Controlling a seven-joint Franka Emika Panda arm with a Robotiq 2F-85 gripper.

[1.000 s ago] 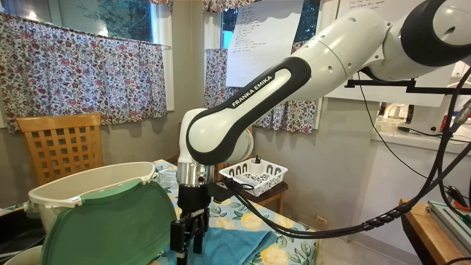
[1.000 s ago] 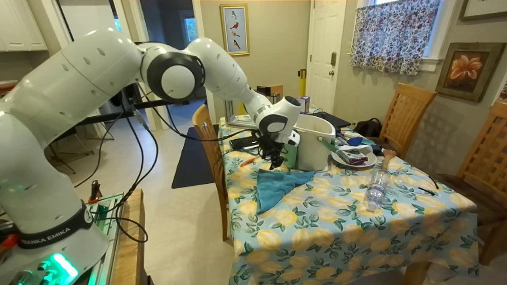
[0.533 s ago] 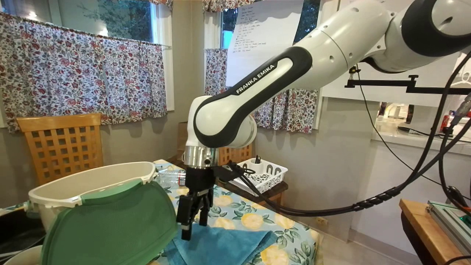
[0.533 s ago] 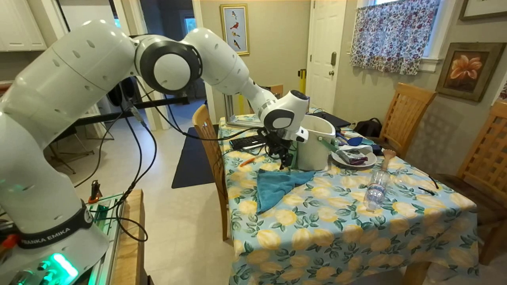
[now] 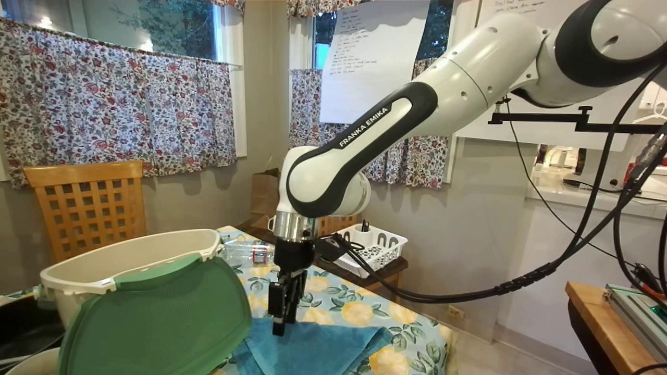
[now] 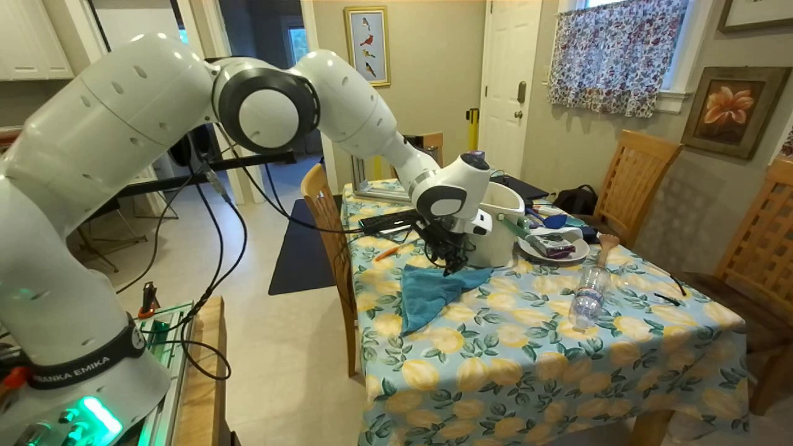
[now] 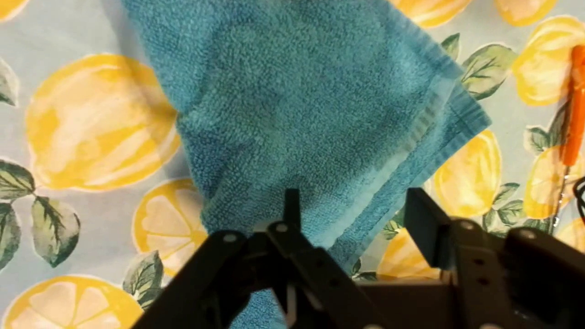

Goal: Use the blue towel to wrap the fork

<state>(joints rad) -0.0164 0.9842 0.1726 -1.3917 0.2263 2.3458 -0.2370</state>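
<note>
Two fingers (image 7: 428,228) stand spread over one edge of the towel (image 7: 301,100): in the wrist view, one comes above the towel and its mate above that edge and beyond, with towel and a strip of lemon cloth (image 7: 103,123) between them. Whether they touch it I cannot tell. The towel lies folded on the tabletop (image 6: 533,334), just beside the tub (image 6: 499,248).

My guess is that the step in hand is taking that edge for a further fold. To do it well, line the fingers up square across the edge and bring them down until one can slip beneath; the edge shows two layers, so settle beforehand on lifting one or both. Pinch towel alone, as the lemon cloth looks thin enough to come up too. Lift only a little, draw the edge over the middle, and lay it flat before letting go. No fork is in sight; should it be inside the fold, a slow, level pull would best keep it from slipping out an end.

Counts: one towel, no fork to be seen, two fingers, one tub, one green panel (image 5: 161,317), one bottle (image 6: 588,300), one plate (image 6: 581,249), one orange tool (image 7: 575,109), one white basket (image 5: 386,259), and at least three chairs (image 6: 652,142).
</note>
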